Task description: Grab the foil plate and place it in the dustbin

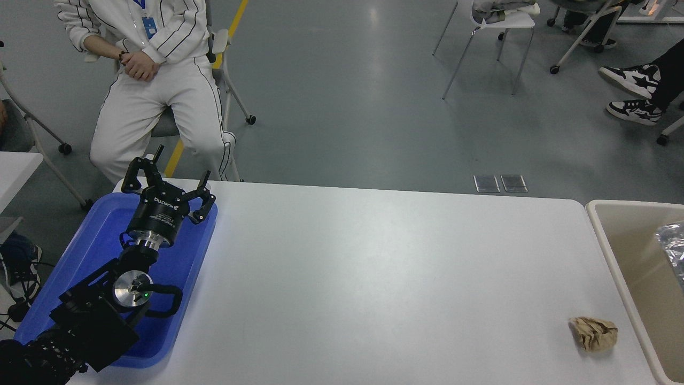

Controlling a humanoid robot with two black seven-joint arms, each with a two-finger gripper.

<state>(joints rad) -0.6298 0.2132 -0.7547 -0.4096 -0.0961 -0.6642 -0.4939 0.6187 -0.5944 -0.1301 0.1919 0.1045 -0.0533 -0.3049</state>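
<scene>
A foil plate (pixel 673 247) hangs from the right gripper over the beige dustbin (pixel 604 235) at the counter's (pixel 374 278) 3 o'clock edge, only its left part showing at the frame's border. At 8 o'clock, the left gripper (pixel 166 186) hangs over a blue tray (pixel 96 235), fingers (pixel 206 206) spread and grasping nothing. A crumpled brown paper ball (pixel 594 333) rests on the counter at 4 o'clock, just beside the dustbin's rim. A person in white (pixel 149 80) sits at 11 o'clock.
</scene>
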